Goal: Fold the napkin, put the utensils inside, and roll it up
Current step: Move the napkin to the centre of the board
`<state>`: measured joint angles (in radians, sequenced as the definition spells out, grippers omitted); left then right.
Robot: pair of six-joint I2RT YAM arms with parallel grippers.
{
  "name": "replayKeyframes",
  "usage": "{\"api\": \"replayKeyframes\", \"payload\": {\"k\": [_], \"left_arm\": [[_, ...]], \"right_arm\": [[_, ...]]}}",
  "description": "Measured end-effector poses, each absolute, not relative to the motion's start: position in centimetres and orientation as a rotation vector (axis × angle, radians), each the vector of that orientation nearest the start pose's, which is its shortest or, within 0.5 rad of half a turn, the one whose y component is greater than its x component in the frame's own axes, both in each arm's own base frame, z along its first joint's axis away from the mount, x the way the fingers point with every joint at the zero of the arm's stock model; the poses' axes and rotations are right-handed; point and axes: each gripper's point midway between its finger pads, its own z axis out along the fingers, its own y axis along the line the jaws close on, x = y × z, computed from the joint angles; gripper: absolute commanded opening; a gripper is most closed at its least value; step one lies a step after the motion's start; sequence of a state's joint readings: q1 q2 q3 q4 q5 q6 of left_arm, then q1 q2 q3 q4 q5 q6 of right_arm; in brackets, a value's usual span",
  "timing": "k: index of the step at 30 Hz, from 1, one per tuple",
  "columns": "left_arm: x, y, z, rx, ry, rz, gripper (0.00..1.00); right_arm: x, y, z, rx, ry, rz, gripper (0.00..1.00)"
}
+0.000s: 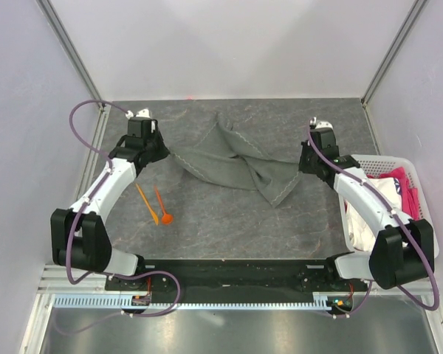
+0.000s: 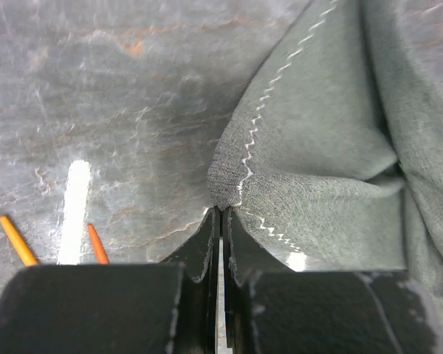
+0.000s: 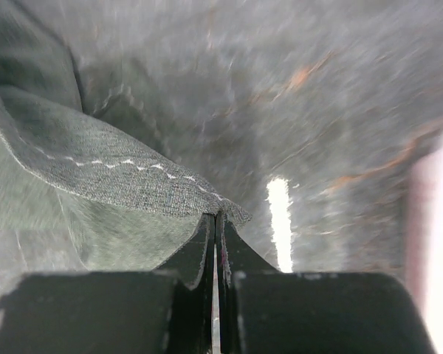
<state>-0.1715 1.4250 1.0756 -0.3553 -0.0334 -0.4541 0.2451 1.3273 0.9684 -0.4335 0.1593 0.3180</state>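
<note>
The dark grey napkin (image 1: pixel 236 164) hangs stretched and twisted between my two grippers above the middle of the table. My left gripper (image 1: pixel 165 151) is shut on the napkin's left corner (image 2: pixel 229 193), the stitched hem running up from its tips (image 2: pixel 221 210). My right gripper (image 1: pixel 303 164) is shut on the napkin's right corner (image 3: pixel 170 193) at its tips (image 3: pixel 216 215). A loose flap with a pale hem (image 1: pixel 280 193) droops toward the front. The two orange utensils (image 1: pixel 156 206) lie on the table near the left arm; their handle ends (image 2: pixel 18 241) show in the left wrist view.
A white basket (image 1: pixel 422 199) holding white and pink fabrics stands at the table's right edge, beside the right arm. Pale walls close the back and sides. The dark marbled table (image 1: pixel 236 228) runs to the black base rail at the front.
</note>
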Motion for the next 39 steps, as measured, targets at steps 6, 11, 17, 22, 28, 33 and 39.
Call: {"api": "replayKeyframes", "payload": {"k": [6,11,17,22,28,33,39], "left_arm": [[41.8,-7.2,23.8,-0.322,2.127,-0.360,0.02],[43.1,-6.6,32.5,-0.278,1.943,-0.387,0.02],[40.4,-6.2,37.5,-0.243,1.855,-0.396,0.02],[39.8,-6.4,41.7,-0.201,1.793,-0.438,0.02],[43.1,-6.1,46.7,-0.166,1.710,-0.475,0.02],[42.6,-6.3,46.1,-0.152,1.735,-0.489,0.02],[37.6,-6.0,47.5,-0.138,1.698,-0.472,0.02]], "right_arm": [[36.7,5.4,19.2,0.189,2.234,-0.023,0.00],[37.9,4.2,24.3,0.223,2.135,-0.079,0.00],[37.2,3.1,27.7,0.244,2.069,-0.114,0.00],[36.4,2.3,29.6,0.261,2.030,-0.133,0.00],[37.5,1.8,30.8,0.284,2.020,-0.148,0.00],[37.3,1.7,31.5,0.272,2.001,-0.143,0.00],[35.9,1.7,33.7,0.257,1.943,-0.106,0.00]]}}
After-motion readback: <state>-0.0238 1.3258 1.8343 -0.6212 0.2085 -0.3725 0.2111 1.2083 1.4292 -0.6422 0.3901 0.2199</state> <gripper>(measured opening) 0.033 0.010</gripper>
